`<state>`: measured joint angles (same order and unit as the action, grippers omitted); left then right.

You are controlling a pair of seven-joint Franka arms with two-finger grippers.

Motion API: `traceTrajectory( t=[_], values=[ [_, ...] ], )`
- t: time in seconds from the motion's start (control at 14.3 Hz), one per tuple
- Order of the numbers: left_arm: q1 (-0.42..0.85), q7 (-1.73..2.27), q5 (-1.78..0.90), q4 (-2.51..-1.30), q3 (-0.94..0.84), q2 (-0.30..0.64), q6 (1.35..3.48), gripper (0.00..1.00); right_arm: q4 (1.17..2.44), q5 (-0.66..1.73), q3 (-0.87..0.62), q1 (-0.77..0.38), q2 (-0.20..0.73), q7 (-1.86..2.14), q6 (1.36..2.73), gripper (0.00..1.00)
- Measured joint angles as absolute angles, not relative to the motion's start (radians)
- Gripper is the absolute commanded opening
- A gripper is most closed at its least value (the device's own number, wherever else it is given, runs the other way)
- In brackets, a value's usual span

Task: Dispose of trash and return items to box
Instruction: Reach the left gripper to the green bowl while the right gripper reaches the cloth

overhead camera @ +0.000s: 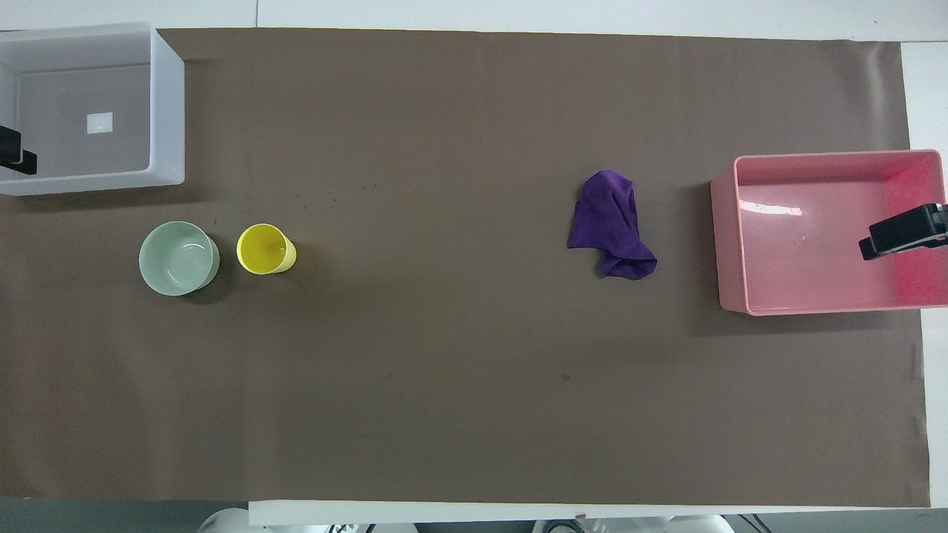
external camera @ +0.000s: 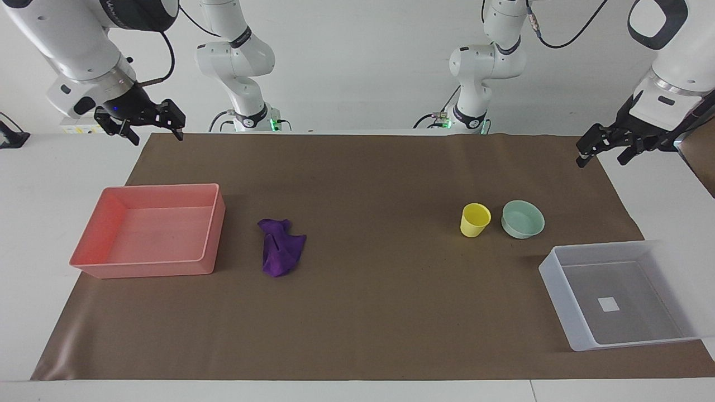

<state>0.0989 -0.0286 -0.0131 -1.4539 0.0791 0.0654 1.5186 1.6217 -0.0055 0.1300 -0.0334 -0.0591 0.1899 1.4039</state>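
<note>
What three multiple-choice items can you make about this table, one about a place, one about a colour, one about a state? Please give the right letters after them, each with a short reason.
1. Where does the purple cloth lie?
A. in the clear bin
B. on the brown mat, beside the pink tray
C. inside the green bowl

2. What colour is the cup beside the green bowl?
A. yellow
B. red
C. blue

3. What is the state of the clear bin?
A. it holds the cup and the bowl
B. it lies upside down
C. it holds none of the items, only a white label on its floor

Answers: 1 B, the cloth rests on the brown mat next to the pink tray. 2 A, the cup is plainly yellow. 3 C, cup and bowl stand on the mat outside the bin. The left gripper and right gripper hang above the table edges, holding nothing.
</note>
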Motion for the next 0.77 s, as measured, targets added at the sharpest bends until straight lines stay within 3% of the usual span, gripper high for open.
traceTrajectory(
  t=[0.42, 0.56, 0.77],
  values=[
    [0.099, -0.029, -0.013, -1.486, 0.079, 0.056, 1.519, 1.00, 1.633, -0.001, 0.128, -0.042, -0.060, 0.189, 1.456, 1.00],
    [0.098, -0.029, -0.012, -1.620, 0.079, 0.006, 1.617, 1.00, 1.657, 0.004, 0.126, -0.089, -0.055, 0.185, 1.500, 1.00],
    [0.070, -0.026, -0.012, -1.957, 0.080, -0.114, 1.875, 1.00, 1.689, 0.043, 0.123, -0.164, -0.001, 0.121, 1.602, 1.00]
  ],
)
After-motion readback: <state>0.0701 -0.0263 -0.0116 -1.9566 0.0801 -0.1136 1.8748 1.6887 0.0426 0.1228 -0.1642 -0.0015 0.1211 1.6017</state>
